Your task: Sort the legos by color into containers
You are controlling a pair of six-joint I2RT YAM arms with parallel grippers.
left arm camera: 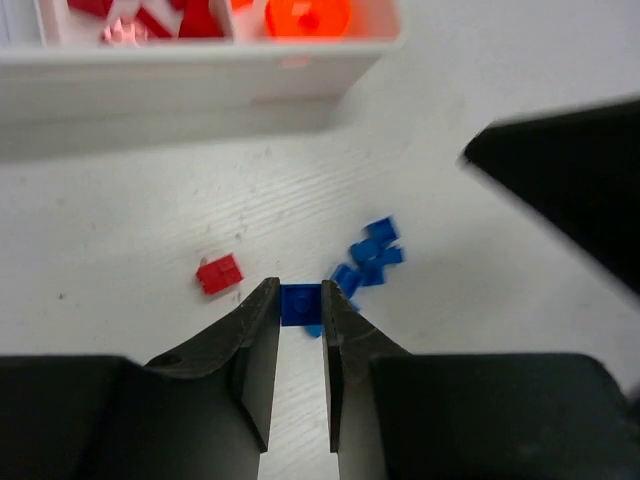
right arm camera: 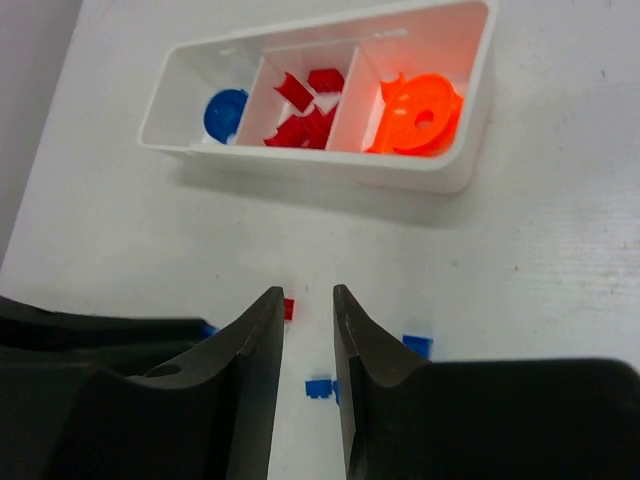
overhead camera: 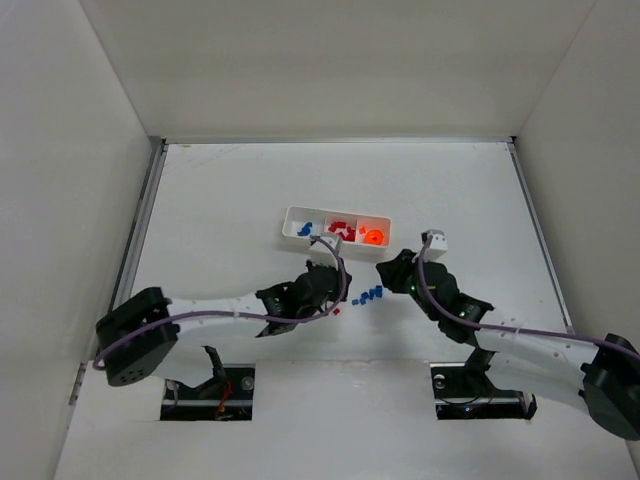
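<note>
Three compartments in the white tray [overhead camera: 288,226], top view: blue pieces at its left end, red in the middle, orange at its right end. Both arms reach in on the tray's near side. The left gripper [overhead camera: 340,291] is near the tray's middle, the right gripper [overhead camera: 385,269] near its orange end. Loose blue bricks [overhead camera: 372,294] lie on the table [overhead camera: 250,180] between the two grippers, near the tray. One red brick [overhead camera: 337,311] lies a little farther from the tray.

Left wrist view: the left fingers [left arm camera: 255,350] are closed in on a single blue brick [left arm camera: 298,304], both tips touching its sides. It is lifted off the table. The red brick and the other blue ones lie between it and the tray's near wall. An orange round piece [left arm camera: 308,17] sits in the tray's end compartment.

Right wrist view: the right fingers [right arm camera: 262,340] are narrowly parted with nothing between them. The tray lies ahead, well apart. A blue round piece [right arm camera: 225,113] is in one end compartment, red bricks [right arm camera: 305,105] are in the middle, and the orange piece is at the other end.
</note>
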